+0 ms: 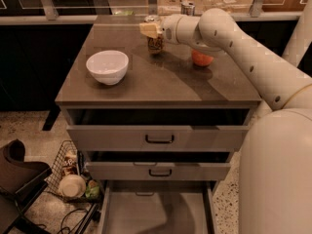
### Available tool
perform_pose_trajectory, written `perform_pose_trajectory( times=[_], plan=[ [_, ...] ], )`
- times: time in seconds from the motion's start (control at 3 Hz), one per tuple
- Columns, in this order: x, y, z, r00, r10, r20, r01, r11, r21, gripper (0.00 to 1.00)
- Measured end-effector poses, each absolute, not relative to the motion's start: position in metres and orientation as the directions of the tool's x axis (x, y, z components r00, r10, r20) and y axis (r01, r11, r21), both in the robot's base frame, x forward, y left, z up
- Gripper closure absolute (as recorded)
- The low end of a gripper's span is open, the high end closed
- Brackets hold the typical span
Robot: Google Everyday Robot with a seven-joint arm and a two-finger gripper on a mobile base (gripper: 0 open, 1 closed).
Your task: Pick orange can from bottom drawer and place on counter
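Note:
My gripper (152,31) is over the back middle of the counter (161,84), shut on the orange can (155,44). The can is upright, orange-brown with a silver top, and its base is at or just above the counter top; I cannot tell whether it touches. The bottom drawer (156,211) is pulled open at the bottom of the view, and its grey floor shows nothing on it. My arm reaches in from the right.
A white bowl (107,66) sits on the counter's left side. A red-orange fruit (202,58) lies right of the can, partly hidden by my arm. A slim silver can (187,7) stands behind. The two upper drawers are ajar. A wire basket (73,172) stands on the floor at left.

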State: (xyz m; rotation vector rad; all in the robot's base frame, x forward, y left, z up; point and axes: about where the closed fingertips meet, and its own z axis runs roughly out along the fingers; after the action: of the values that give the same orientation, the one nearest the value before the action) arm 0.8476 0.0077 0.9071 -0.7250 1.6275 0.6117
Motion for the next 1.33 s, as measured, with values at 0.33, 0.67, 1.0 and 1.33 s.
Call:
perform_pose_trajectory(
  times=[0.33, 0.67, 1.0, 1.33],
  plan=[
    [0.848, 0.002, 0.897, -0.118, -0.065, -0.991, -0.72, 0.692, 0.04, 1.0],
    [0.848, 0.005, 0.898, -0.116, -0.06, -0.991, -0.723, 0.69, 0.043, 0.83],
    [0.848, 0.009, 0.897, -0.117, -0.059, -0.991, -0.725, 0.687, 0.044, 0.6],
    [0.847, 0.012, 0.897, -0.118, -0.059, -0.991, -0.728, 0.684, 0.046, 0.36]
  ],
)
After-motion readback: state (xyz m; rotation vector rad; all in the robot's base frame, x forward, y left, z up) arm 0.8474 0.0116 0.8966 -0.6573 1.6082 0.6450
